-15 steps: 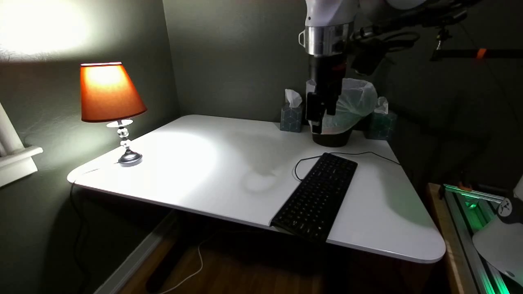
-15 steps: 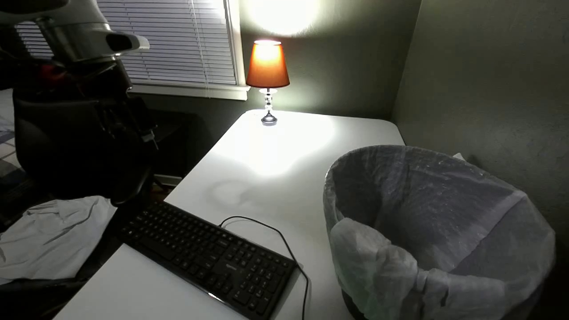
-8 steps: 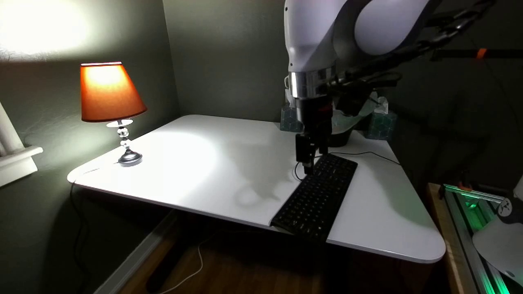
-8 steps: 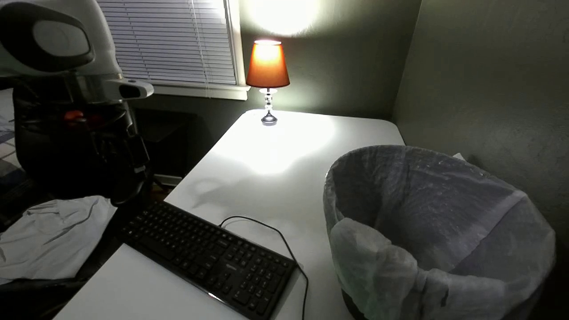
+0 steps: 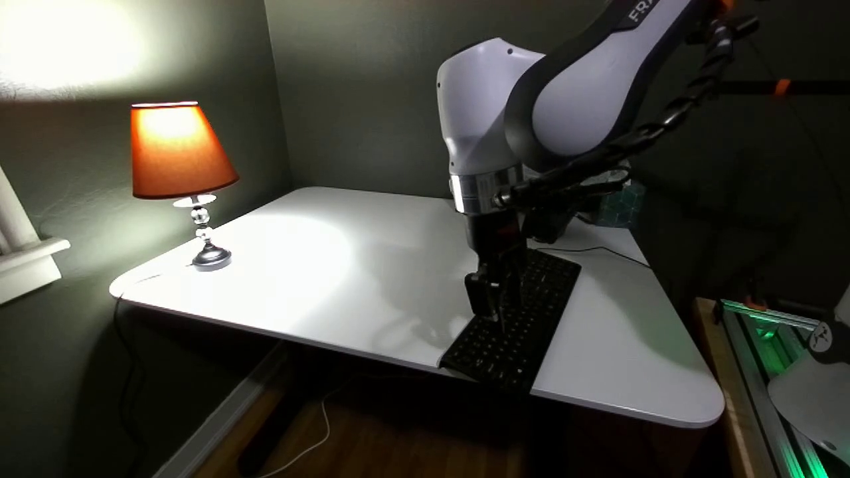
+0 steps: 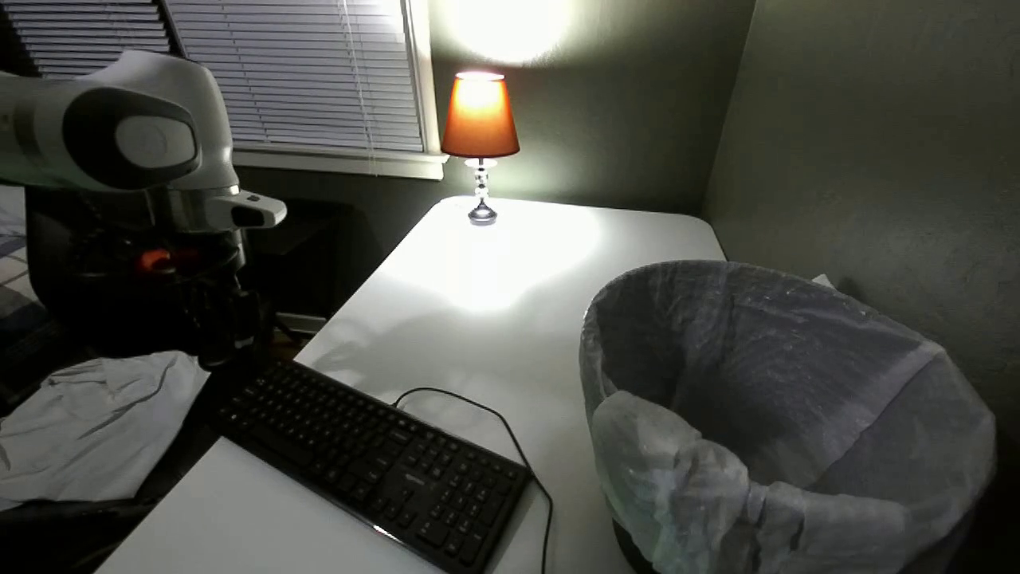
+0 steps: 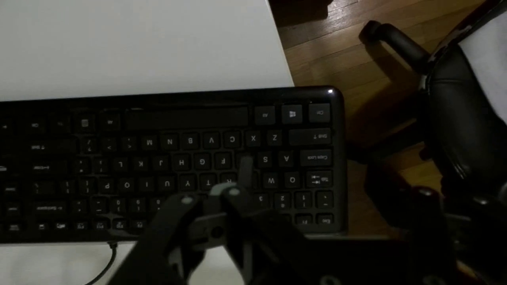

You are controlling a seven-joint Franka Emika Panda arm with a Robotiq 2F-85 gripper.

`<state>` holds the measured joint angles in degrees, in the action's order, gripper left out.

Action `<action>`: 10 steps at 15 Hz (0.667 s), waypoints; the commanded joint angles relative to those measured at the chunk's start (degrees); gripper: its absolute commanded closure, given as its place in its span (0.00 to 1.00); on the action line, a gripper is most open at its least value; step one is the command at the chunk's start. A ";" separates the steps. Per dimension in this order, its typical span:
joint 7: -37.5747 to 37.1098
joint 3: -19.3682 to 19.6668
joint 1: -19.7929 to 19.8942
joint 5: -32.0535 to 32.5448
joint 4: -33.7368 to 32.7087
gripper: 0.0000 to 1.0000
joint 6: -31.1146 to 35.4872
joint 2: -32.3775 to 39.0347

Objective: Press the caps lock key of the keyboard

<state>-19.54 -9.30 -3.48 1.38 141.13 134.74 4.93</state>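
Note:
The black keyboard (image 5: 548, 285) lies on the white desk, one end past the desk edge. It shows in both exterior views (image 6: 374, 458). In the wrist view the keyboard (image 7: 178, 134) appears upside down. Its Caps Lock key (image 7: 316, 157) is uncovered, near the right end. My gripper (image 7: 216, 194) is closing, its fingers still well apart, with no object seen between them. A thin grey strip (image 7: 245, 170) sticks out past the fingertips and covers the D key. In an exterior view the gripper (image 5: 497, 312) is low over the keyboard; contact cannot be told. In the other frame it is dark (image 6: 239, 339).
A lit orange lamp (image 5: 179, 153) stands at the desk's far corner. A lined bin (image 6: 781, 414) stands beyond the keyboard's number-pad end. The keyboard's cable (image 6: 510, 434) curves across the desk (image 5: 372, 265). A black chair (image 7: 463, 118) stands beside the desk edge.
The arm has come down steadily. The gripper has moved from higher up to low over the keyboard, towards the keyboard's overhanging end. The keyboard has not moved.

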 commanded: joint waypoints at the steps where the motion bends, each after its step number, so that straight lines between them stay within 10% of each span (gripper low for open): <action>1: -0.99 1.31 -1.82 -1.79 -2.08 0.58 1.37 4.17; 7: -1.32 1.59 -2.70 -3.72 -4.65 1.00 0.88 7.69; 10: -2.96 2.04 -3.33 -3.96 -5.62 1.00 0.91 8.95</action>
<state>-20.63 -8.54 -5.00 -1.31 136.97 135.00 11.78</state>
